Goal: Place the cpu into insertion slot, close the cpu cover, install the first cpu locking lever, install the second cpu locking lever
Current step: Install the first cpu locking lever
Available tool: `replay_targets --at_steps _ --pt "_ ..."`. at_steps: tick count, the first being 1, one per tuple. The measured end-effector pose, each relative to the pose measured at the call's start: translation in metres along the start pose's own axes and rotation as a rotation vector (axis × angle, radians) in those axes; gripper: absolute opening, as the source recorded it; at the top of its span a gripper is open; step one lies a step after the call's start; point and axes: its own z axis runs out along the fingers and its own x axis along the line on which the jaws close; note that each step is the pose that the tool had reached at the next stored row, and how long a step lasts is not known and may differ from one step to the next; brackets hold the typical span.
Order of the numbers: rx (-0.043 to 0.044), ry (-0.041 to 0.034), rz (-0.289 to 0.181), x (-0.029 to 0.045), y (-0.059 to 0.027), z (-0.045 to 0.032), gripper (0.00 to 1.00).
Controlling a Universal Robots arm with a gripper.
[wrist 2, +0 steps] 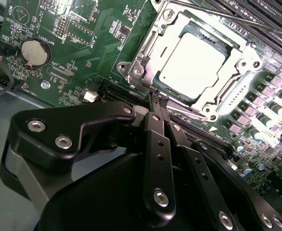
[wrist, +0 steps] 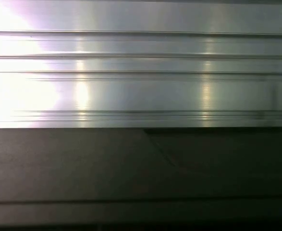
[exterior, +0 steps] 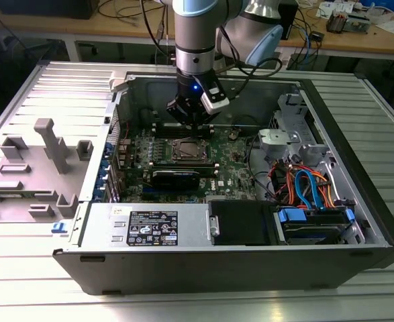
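Sitting flat in the socket [wrist 2: 137, 72], the chip [wrist 2: 191, 60] shows its pale metal top through the window of the cover [wrist 2: 233, 85], which lies closed over it, silver frame on all four sides. In the exterior view we find the chip [exterior: 187, 150] near the middle of the green board [exterior: 240, 164]. Long dark memory slots [wrist 2: 270, 14] run beside the socket, and a round coin battery [wrist 2: 35, 52] sits well apart from it.

The board lies inside an open computer case [exterior: 203, 265], which also holds a black drive box [exterior: 240, 221] against its near wall and orange and blue cables [exterior: 304, 184] toward the exterior view's right. The case stands on a ribbed metal table [exterior: 250, 305]; a grey moulded tray [exterior: 42, 168] lies outside it on the exterior view's left.

The arm [exterior: 197, 40] comes straight down into the case, wrist pointing at the board. We see the gripper [exterior: 192, 119] hanging low over the board, just beside the socket's far edge. In the second wrist view its black fingers [wrist 2: 156, 139] run together to a narrow tip, pinched closed with nothing visible between them; the tip is just beside one corner of the socket, and we cannot tell whether it touches.
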Motion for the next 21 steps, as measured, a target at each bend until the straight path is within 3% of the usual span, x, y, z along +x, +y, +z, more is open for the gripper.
replay_targets --at_steps 7,21 --pt "-0.0040 -0.0028 0.000 -0.0014 0.0010 -0.0082 0.11" --pt "-0.0035 -0.0025 0.000 -0.0011 0.0001 -0.0085 0.11"
